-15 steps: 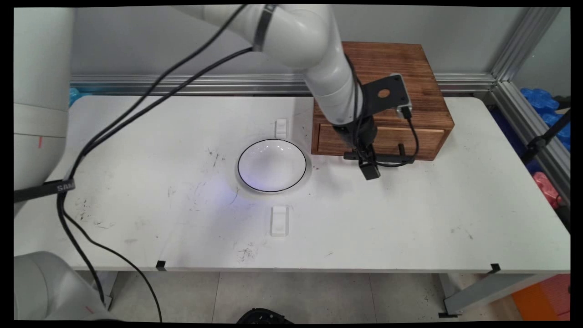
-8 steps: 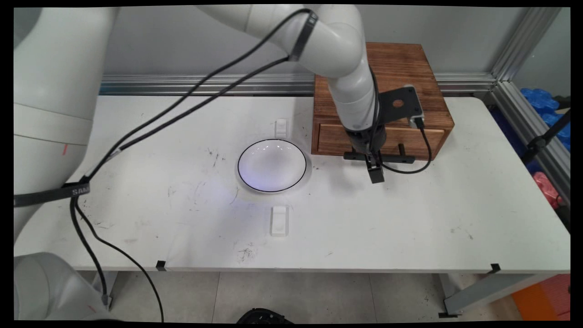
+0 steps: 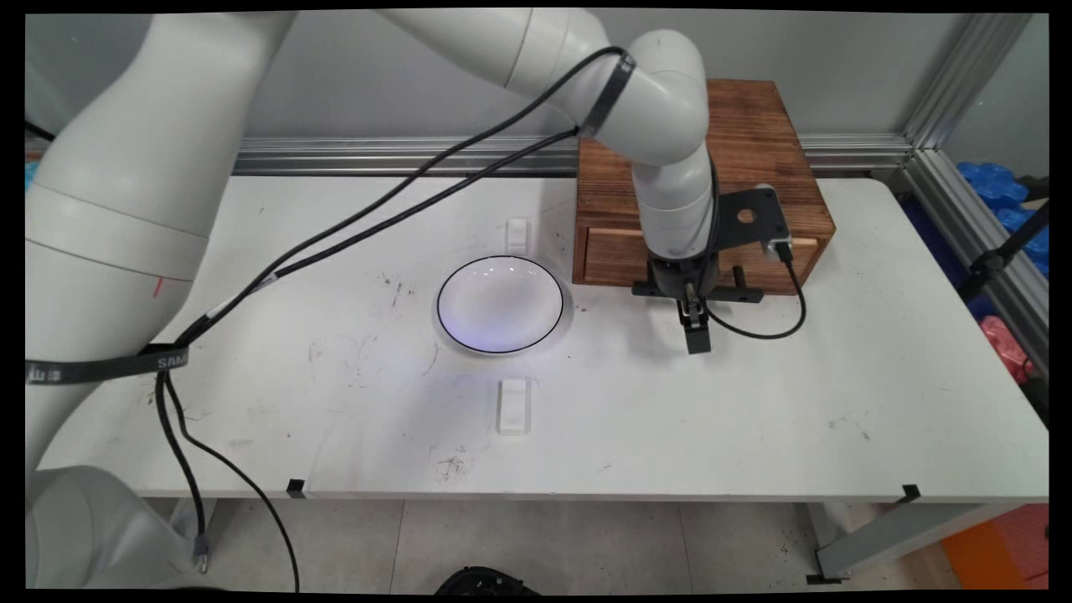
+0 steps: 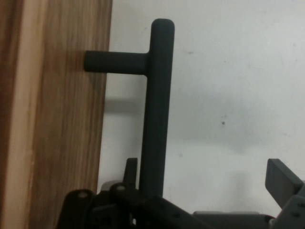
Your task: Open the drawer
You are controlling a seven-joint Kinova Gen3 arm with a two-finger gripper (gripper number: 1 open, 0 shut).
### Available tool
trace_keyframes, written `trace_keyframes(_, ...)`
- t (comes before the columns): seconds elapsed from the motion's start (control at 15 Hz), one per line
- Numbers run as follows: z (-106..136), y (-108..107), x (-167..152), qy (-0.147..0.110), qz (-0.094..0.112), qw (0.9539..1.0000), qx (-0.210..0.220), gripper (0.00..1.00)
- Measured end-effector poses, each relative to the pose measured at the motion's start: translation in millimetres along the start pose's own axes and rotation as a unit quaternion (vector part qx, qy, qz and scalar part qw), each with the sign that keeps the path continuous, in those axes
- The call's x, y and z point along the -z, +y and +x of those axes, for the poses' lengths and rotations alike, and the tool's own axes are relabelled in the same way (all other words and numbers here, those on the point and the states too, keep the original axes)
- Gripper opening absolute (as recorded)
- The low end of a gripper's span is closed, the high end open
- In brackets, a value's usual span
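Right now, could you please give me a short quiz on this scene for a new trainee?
1. True or false: the drawer of the wooden box is pulled wide open.
2. In the hand view, what runs between the gripper's fingers? A) a spoon B) the black bar handle C) a cloth
3. Fill in: the white bowl stands on the table to the picture's ____ of the box.

Key: 1 false, the drawer looks shut; 2 B; 3 left.
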Motion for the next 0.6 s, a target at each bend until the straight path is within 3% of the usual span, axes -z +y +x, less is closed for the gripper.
trace_keyframes(0.27,3,8,-4,-0.009,-0.009,0.9999,-0.001,1.00)
trace_keyframes(0.6,2,33,-3,-0.019,-0.026,0.9995,-0.004,1.00)
